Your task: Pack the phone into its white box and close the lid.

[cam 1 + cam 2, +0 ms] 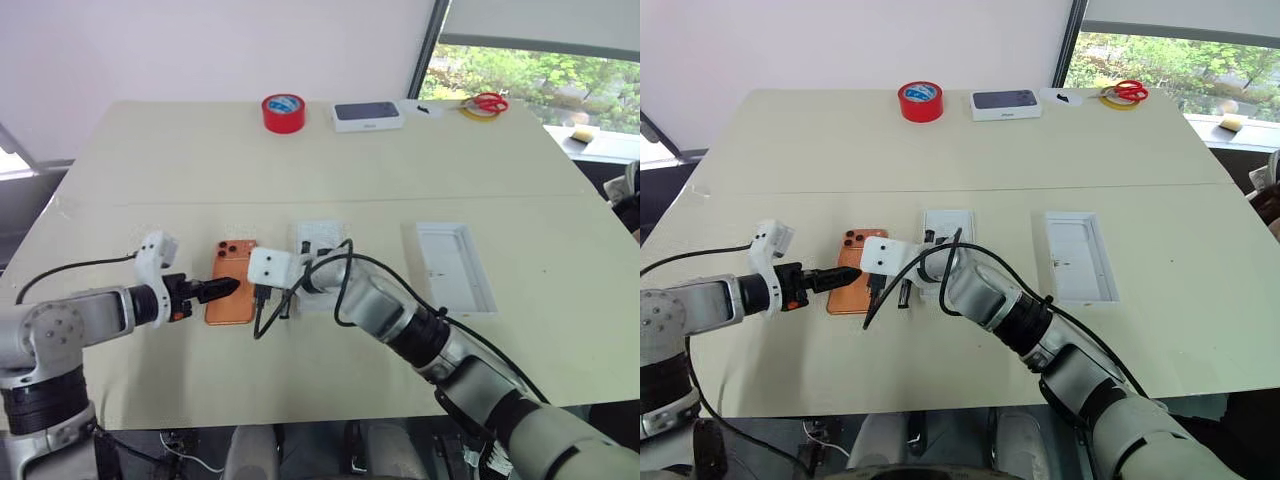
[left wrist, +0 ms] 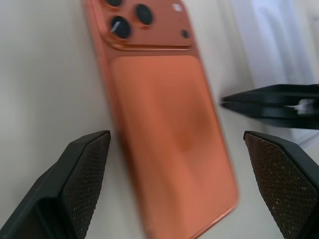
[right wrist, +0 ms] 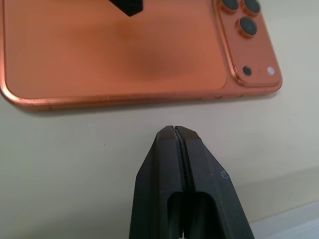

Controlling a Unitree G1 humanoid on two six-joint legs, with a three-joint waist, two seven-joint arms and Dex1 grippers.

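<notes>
On the beige tabletop (image 1: 400, 180), the flat orange-copper metal phone (image 1: 231, 283) looks stiff and slippery; grip its long edges. Left pincer (image 2: 184, 186) gapes wide around it, holding nothing; right pincer (image 3: 178, 133) is pressed closed, empty.

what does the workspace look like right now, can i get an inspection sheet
surface: pale table, a seam running across it.
job's things: phone lying back up on the table; white box beside it, partly behind the right arm; lid further to the robot's right, open side up.
clutter: red tape roll, closed dark-topped box, scissors, all at the far edge.
grippers: left gripper open, fingers either side of the phone; right gripper shut, tip on the table next to the phone's long edge.
cables: black cable looping off the right wrist.
surroundings: window with greenery, far right.
</notes>
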